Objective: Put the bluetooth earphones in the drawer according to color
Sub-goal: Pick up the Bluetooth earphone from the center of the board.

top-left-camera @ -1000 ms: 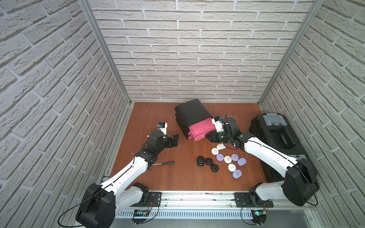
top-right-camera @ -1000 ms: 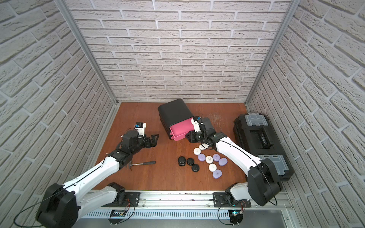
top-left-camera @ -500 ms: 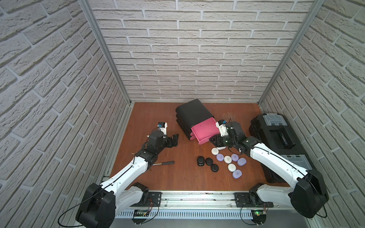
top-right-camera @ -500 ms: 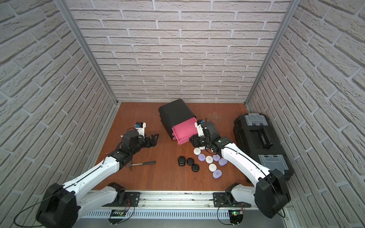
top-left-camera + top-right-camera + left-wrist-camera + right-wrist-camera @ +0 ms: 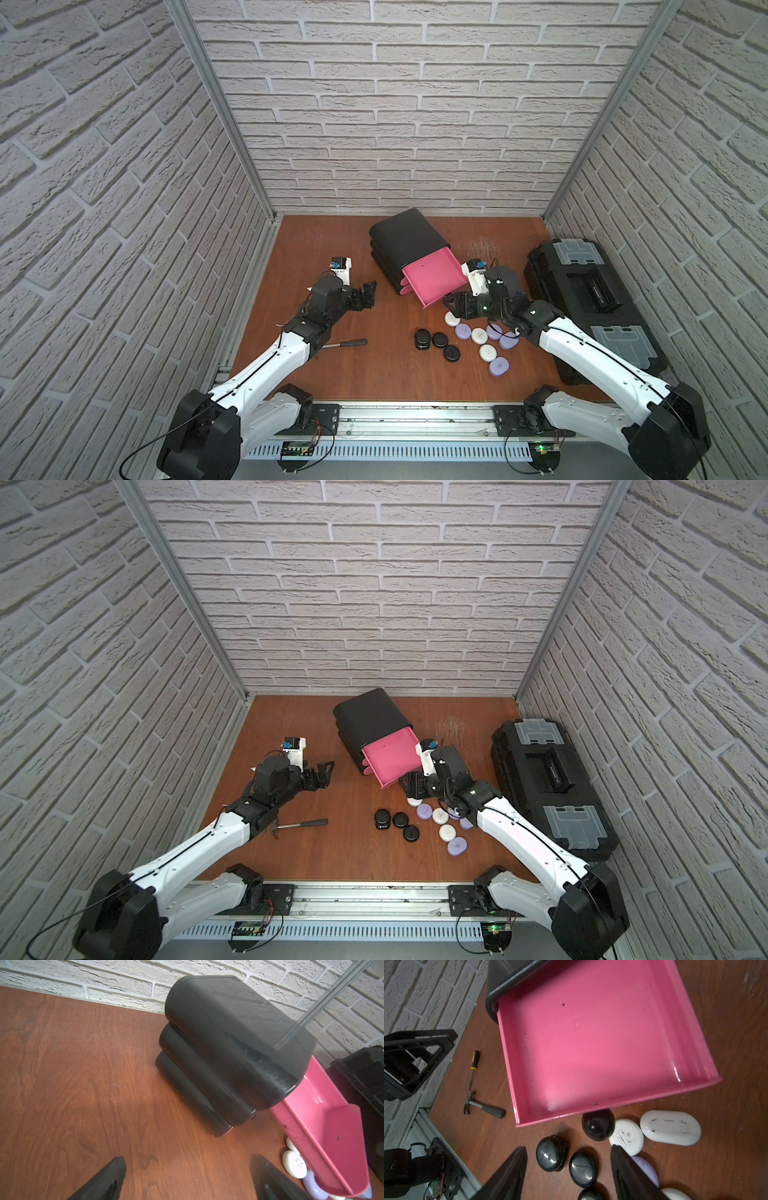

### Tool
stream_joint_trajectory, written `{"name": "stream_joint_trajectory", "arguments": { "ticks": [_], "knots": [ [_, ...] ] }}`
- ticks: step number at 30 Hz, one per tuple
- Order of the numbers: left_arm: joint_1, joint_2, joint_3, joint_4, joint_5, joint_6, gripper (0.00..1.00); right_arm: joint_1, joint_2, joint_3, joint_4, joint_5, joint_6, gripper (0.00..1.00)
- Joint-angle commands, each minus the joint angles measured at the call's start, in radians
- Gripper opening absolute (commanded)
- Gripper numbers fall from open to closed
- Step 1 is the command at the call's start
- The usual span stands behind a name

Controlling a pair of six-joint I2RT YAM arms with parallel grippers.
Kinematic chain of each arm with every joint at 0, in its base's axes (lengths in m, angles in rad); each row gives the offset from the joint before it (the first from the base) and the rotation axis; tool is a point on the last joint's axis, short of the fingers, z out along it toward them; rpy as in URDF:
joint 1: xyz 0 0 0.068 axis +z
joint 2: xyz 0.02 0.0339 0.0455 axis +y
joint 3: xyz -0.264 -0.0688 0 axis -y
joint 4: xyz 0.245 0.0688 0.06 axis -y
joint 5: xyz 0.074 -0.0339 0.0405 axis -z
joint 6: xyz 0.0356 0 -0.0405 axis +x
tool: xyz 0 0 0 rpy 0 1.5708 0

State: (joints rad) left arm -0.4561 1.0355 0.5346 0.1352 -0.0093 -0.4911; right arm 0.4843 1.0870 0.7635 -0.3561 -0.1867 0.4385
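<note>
The right gripper (image 5: 568,1148) stood part open and empty, just short of the pulled-out drawer (image 5: 591,1043) at its front edge and knob (image 5: 598,1124). The earphones (image 5: 626,1136) lay on the table (image 5: 726,1022), crowded under that edge. The left gripper (image 5: 188,1157), wide open and empty, faced bare table.

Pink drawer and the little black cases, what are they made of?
The pink drawer looks like smooth plastic: thin moulded walls with shiny glints at a corner. The black cases also seem to be hard glossy plastic, since light streaks reflect on their rounded tops.
</note>
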Motion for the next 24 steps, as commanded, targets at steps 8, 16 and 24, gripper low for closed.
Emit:
{"name": "stream_joint_trajectory", "arguments": {
  "ticks": [8, 16, 24],
  "knots": [
    [-0.006, 0.018, -0.008, 0.049, -0.002, -0.010, 0.98, 0.222, -0.034, -0.120, 0.066, 0.201, -0.014, 0.69],
    [-0.006, 0.017, -0.008, 0.040, -0.015, -0.009, 0.98, 0.378, 0.020, -0.158, 0.163, 0.352, -0.041, 0.71],
    [-0.006, 0.010, -0.008, 0.037, -0.022, -0.006, 0.98, 0.494, 0.181, -0.118, 0.223, 0.448, -0.024, 0.75]
  ]
}}
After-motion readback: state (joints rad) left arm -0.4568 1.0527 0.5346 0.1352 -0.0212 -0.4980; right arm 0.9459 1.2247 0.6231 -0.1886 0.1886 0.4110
